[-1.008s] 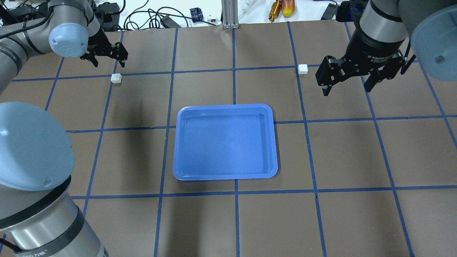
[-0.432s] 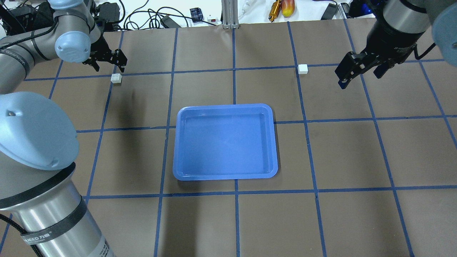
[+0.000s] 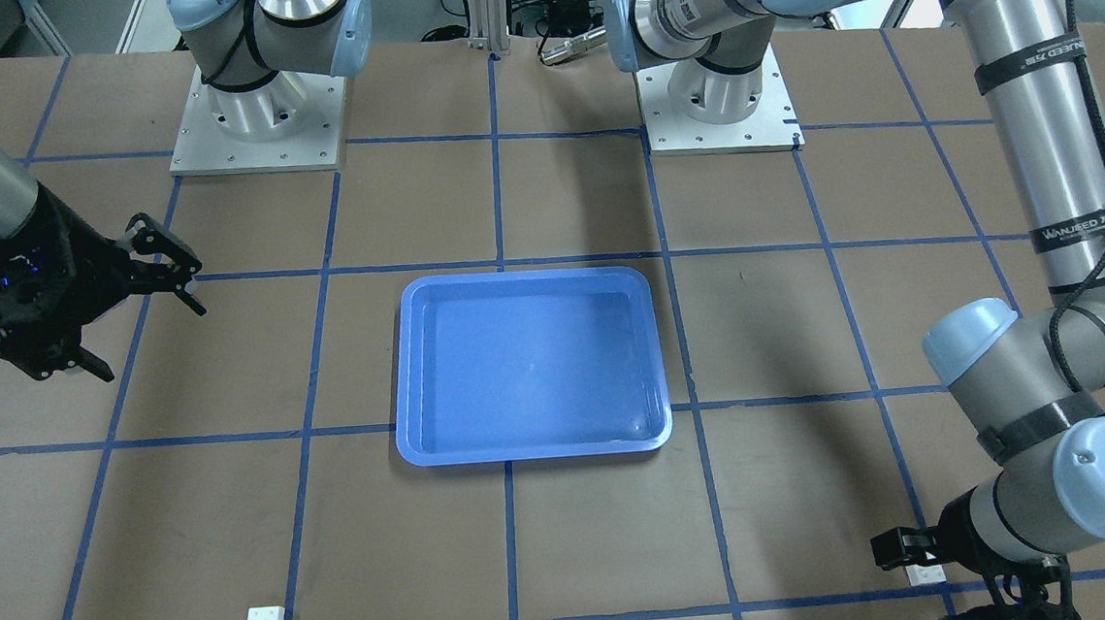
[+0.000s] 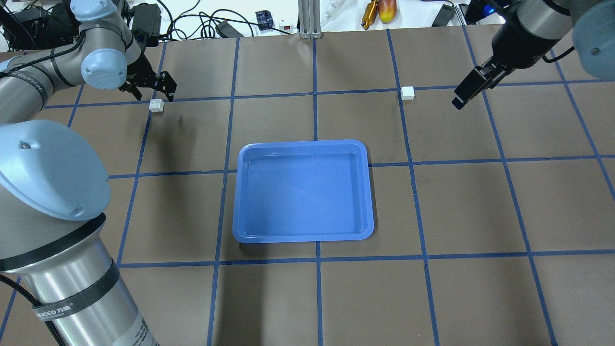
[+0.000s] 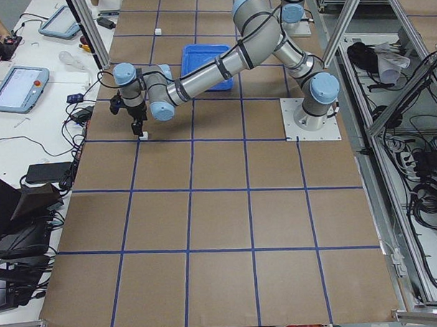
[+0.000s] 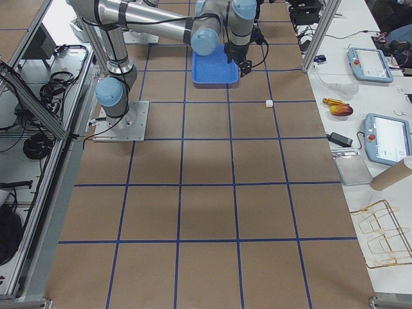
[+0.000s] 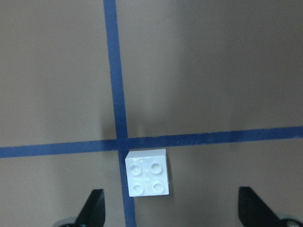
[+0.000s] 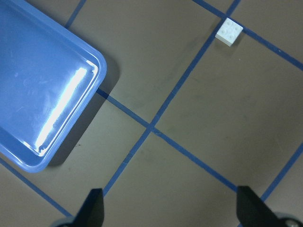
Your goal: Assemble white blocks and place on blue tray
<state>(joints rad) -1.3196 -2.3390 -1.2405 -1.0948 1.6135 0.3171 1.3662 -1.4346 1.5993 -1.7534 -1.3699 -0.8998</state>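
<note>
Zero steps look finished: one small white square studded plastic block (image 4: 156, 105) sits on the table just under your left gripper (image 4: 153, 91), jaws spread; the second white block (image 4: 407, 92) lies well clear of your right gripper (image 3: 148, 336), also spread. Your shallow rectangular blue plastic tray (image 4: 302, 142) holds nothing. Grasping, joining and placing remain.

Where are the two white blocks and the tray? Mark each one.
left block (image 4: 156, 105): overhead view, on its top face.
right block (image 4: 407, 92): overhead view, on its top face.
tray (image 4: 302, 192): overhead view, on the bare floor at its middle.
</note>
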